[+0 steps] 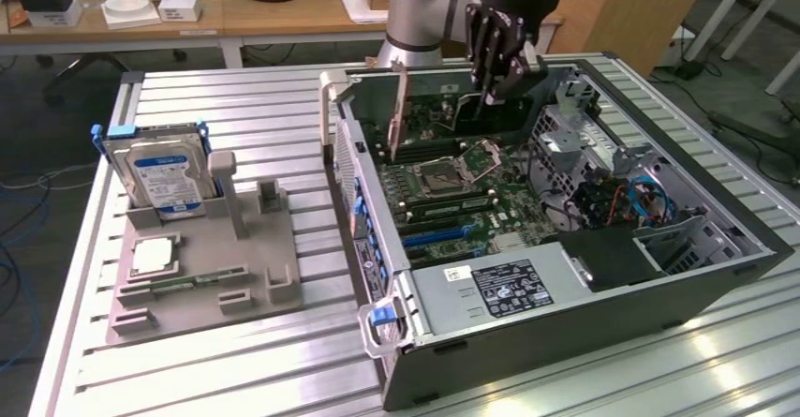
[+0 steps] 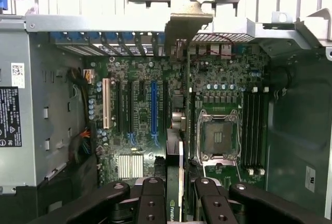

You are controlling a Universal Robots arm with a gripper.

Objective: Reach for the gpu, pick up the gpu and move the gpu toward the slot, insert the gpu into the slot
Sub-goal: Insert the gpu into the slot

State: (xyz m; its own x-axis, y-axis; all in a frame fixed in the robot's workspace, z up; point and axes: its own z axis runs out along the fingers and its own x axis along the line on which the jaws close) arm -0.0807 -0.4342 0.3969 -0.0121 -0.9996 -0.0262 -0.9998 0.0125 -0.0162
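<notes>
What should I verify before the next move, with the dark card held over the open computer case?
1. Grip: black gripper shut on the thin dark gpu card: ok.
2. Card upright, silver metal bracket toward the dark case's rear wall: ok.
3. Card seated: not ok, it hangs above the green motherboard.
4. Card edge over its slot: cannot tell, the card hides it.
5. Beside the card, long blue slot bare: ok.

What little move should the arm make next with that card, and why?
Probably ease the gpu straight down, slowly: the fingers clamp it on edge above the motherboard, and it doesn't look seated yet.
</notes>
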